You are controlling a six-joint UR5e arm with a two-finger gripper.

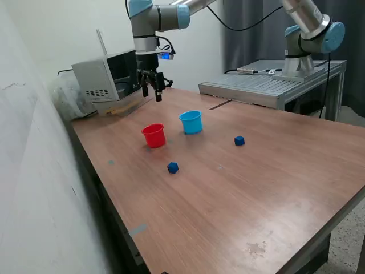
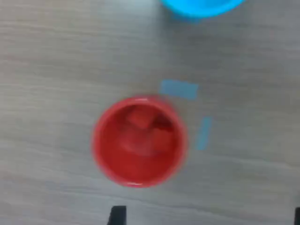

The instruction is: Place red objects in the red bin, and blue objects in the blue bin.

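The red cup (image 1: 154, 136) stands on the wooden table, with the light blue cup (image 1: 191, 121) close beside it toward the exterior view's right. The wrist view looks straight down into the red cup (image 2: 138, 141). Two red cubes lie inside it, one (image 2: 139, 117) next to the other (image 2: 162, 138). The blue cup's rim (image 2: 201, 7) shows at the picture's edge. Two dark blue cubes lie on the table, one (image 1: 173, 167) in front of the red cup and one (image 1: 239, 140) at the right. My gripper (image 1: 152, 91) (image 2: 206, 218) hangs high above the red cup, open and empty.
A grey box-shaped device (image 1: 108, 80) sits at the table's back left. A metal platform (image 1: 268, 85) with a second arm (image 1: 311, 34) stands behind at the right. A wall runs along the left. Two blue tape marks (image 2: 178, 88) lie beside the red cup.
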